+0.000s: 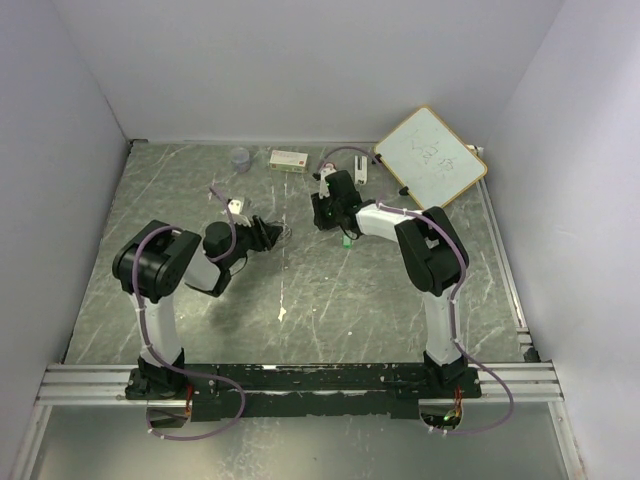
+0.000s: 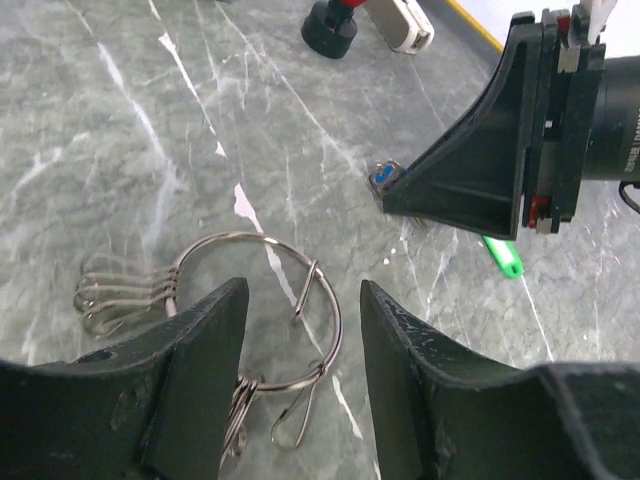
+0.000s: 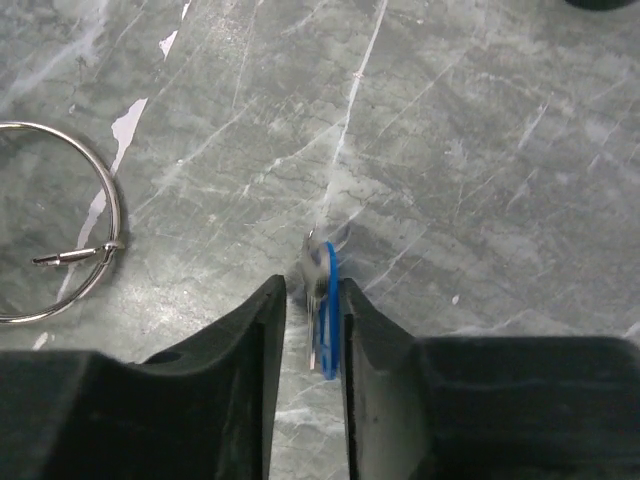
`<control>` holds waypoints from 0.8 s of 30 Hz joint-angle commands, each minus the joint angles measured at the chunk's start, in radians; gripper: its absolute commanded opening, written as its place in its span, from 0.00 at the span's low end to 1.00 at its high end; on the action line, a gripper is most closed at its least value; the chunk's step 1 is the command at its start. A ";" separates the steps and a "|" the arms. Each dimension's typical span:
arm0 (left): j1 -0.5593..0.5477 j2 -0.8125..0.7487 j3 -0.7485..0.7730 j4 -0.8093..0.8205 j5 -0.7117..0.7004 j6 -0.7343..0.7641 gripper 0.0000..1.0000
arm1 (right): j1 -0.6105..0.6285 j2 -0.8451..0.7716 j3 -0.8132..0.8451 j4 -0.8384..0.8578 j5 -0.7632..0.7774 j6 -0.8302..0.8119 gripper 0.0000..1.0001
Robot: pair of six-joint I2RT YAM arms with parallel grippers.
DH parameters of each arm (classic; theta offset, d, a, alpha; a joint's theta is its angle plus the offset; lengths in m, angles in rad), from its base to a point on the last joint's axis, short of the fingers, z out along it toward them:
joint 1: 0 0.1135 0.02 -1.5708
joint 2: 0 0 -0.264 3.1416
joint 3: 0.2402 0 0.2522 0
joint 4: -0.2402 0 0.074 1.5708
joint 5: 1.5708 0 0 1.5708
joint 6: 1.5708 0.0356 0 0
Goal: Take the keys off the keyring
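- Looking through the left wrist view, I am seeing the left gripper (image 2: 302, 298) standing released, its two black fingers (image 2: 200, 340) spread apart at the bottom of the frame and clamping nothing.
- The keyring (image 2: 250, 236) is lying flat on the marbled grey table (image 2: 120, 130) in the lower left centre of that view. Its lower arc is running into the gap between those fingers and behind the left-hand one, and I cannot tell whether it is touching either.
- A bundle of small wire clips (image 2: 120, 298) is hanging off the ring's left side, fanning toward the left edge. Two more clips are sitting on the ring's right and lower parts.
- The right gripper (image 3: 313, 290) is reaching in from the upper right of the left wrist view, its tip pointing down and left toward the table.
- In the right wrist view, the blue key (image 3: 325, 320) is sitting on edge between the right gripper's fingers at lower centre, smeared by motion. The fingers are standing nearly together with a thin gap showing on the key's left, so I cannot tell whether they are pinching it or merely flanking it.
- The blue key is sitting well apart from the keyring, which is showing at the left edge of the right wrist view.
- The green key (image 2: 502, 257) is lying on the table beneath the right gripper, right of centre in the left wrist view, apart from the ring.
- A red-and-black knob (image 2: 330, 28) is standing at the top edge of that view.
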 commanded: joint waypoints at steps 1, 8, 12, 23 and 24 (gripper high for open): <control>0.004 -0.061 -0.047 0.033 -0.033 -0.002 0.61 | -0.003 0.014 0.031 0.001 0.007 -0.024 0.32; 0.004 -0.157 -0.104 0.055 -0.022 0.016 0.73 | -0.002 -0.043 0.014 -0.003 0.042 -0.044 0.35; 0.004 -0.218 -0.121 0.020 -0.031 0.047 0.88 | -0.003 -0.126 -0.023 0.021 0.065 -0.047 0.36; 0.002 -0.463 -0.170 -0.174 -0.102 0.187 1.00 | -0.003 -0.327 -0.152 0.059 0.239 -0.044 0.45; 0.002 -0.486 -0.167 -0.215 -0.111 0.194 1.00 | -0.003 -0.347 -0.170 0.060 0.256 -0.038 0.45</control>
